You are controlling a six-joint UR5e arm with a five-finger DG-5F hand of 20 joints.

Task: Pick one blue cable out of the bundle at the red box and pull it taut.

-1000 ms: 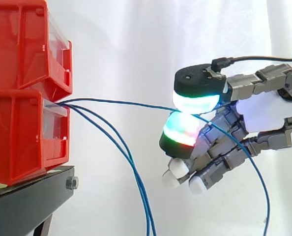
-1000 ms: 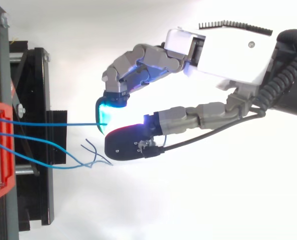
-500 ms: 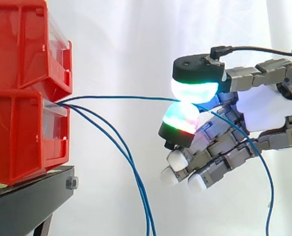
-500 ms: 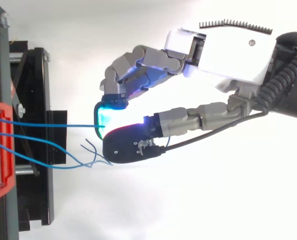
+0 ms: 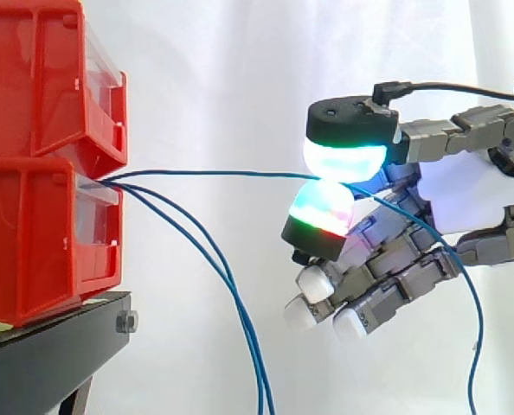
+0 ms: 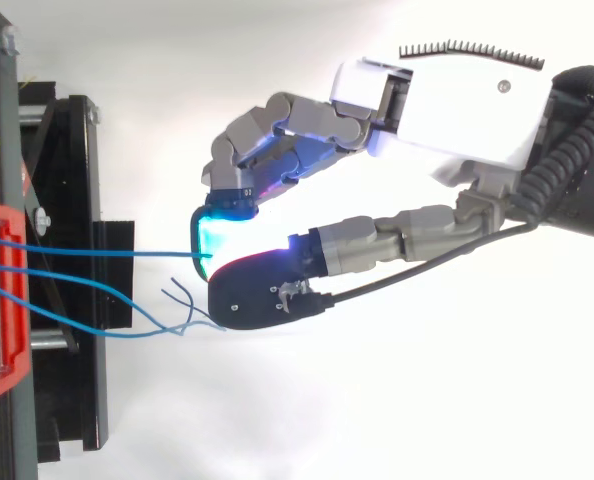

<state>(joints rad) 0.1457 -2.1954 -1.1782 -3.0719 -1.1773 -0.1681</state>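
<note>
The side camera stands level with the red bins (image 5: 41, 164), close in, and faces across their front toward the white curtain (image 5: 240, 69). The bins are cut off at its left edge, and the hand (image 5: 465, 203) comes in to the right of them. The top camera looks down from close above, with the bins' front at its left edge and the black stand (image 6: 72, 200) beside it. Both cover the space right of the bins, where the blue cable (image 5: 214, 173) runs to the hand.

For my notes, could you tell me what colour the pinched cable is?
Blue; the cable shows best in the side view.
</note>
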